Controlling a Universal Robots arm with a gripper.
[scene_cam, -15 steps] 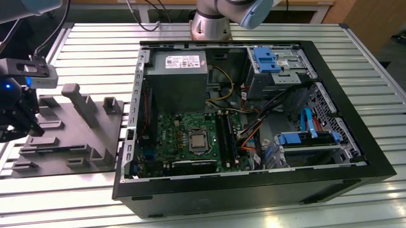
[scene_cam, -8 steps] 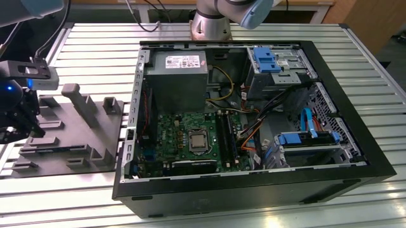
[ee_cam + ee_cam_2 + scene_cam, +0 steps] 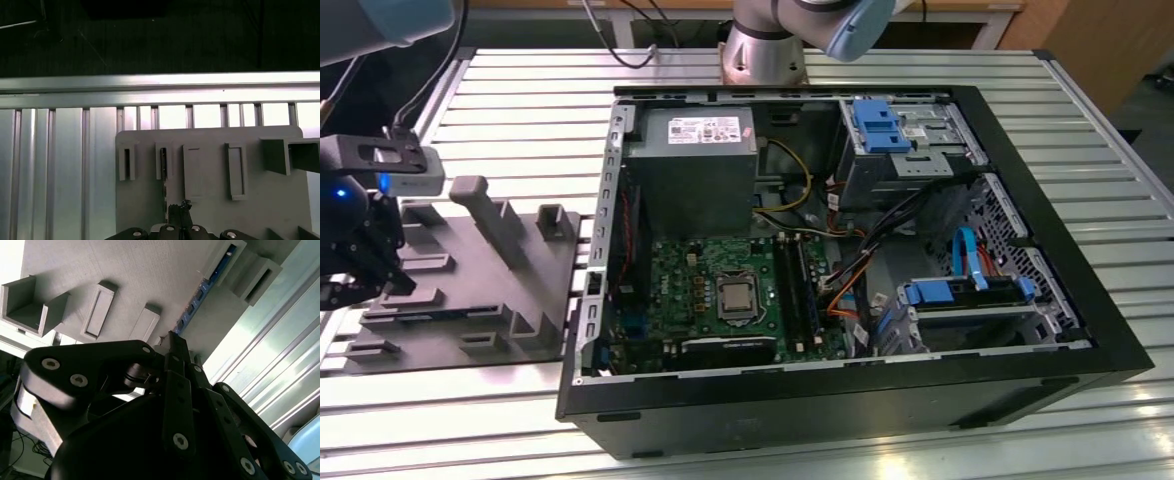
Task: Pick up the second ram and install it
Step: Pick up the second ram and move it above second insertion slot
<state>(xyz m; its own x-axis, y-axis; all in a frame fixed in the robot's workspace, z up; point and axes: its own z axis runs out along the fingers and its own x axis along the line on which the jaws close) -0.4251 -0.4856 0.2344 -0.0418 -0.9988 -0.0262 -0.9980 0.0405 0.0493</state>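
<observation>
Ribbed aluminium tabletop (image 3: 520, 85) is carrying a grey moulded tray (image 3: 460, 285) — the slim blue-green second ram (image 3: 199, 299) is sitting slotted there, unlifted; I'm hovering my claw (image 3: 172, 342) beside it, its jaws shut.

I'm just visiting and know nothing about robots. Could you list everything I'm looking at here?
Table: one, silver, slatted, under everything.
Computer case: one, black, side open, lying on the table at the exterior view's right.
Power supply: one, grey, inside the case.
Motherboard: one, green, inside the case, beside the power supply.
Tray: one, grey, moulded with slots and ridges, on the table at the exterior view's left.
Second ram: one, dark blue-green, standing on edge in a tray slot, close in front of the gripper.
Robot arm: one, silver-grey, base at the table's far edge.
Gripper: one, black, over the tray, tip close to the second ram.
</observation>
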